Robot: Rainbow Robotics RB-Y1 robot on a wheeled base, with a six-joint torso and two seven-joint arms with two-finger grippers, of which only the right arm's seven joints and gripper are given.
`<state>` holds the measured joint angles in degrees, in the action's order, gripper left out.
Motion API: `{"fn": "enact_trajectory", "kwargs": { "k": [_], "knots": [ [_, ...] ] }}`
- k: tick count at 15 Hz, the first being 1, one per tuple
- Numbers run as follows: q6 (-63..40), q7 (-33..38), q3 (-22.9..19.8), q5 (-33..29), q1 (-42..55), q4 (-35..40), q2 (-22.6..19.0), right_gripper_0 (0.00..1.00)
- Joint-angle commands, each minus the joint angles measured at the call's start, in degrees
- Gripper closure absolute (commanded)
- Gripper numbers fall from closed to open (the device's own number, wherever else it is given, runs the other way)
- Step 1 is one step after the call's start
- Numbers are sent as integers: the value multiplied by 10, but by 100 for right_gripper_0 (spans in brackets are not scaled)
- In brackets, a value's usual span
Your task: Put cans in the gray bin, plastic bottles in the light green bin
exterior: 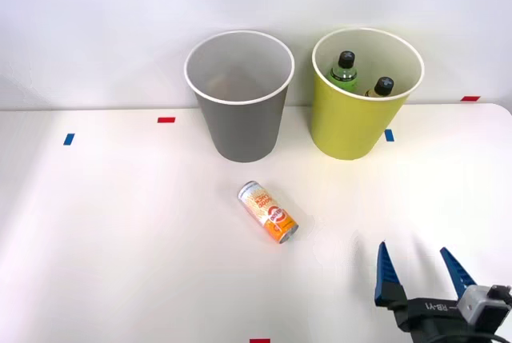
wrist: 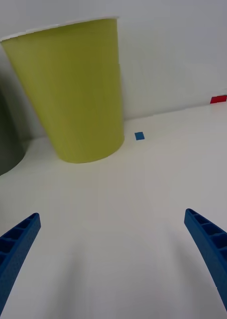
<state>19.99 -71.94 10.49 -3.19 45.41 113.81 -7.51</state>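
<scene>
An orange and cream can (exterior: 268, 212) lies on its side on the white table, in front of the gray bin (exterior: 240, 99). The light green bin (exterior: 364, 107) (wrist: 68, 89) stands to the right of the gray one and holds two black-capped plastic bottles (exterior: 345, 69), one with a green label. My right gripper (exterior: 424, 267) (wrist: 113, 259) hovers low near the table's front right, open and holding nothing, well to the right of the can and facing the light green bin. The gray bin's edge (wrist: 4, 139) shows in the wrist view.
Small blue tape marks (exterior: 69, 139) (wrist: 139, 135) and red tape marks (exterior: 166, 120) (wrist: 219, 99) dot the table (exterior: 120, 239). A white wall rises right behind the bins.
</scene>
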Motion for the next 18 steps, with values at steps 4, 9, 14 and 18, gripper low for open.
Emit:
{"fn": "enact_trajectory", "kwargs": {
  "k": [4,9,14,18],
  "knots": [
    [128,109,1,-100,5,-87,-8,0],
    [152,96,10,-106,28,-90,-10,0],
    [179,30,27,-100,53,-89,-15,0],
    [196,-43,50,-69,74,-90,-7,0]
  ]
}}
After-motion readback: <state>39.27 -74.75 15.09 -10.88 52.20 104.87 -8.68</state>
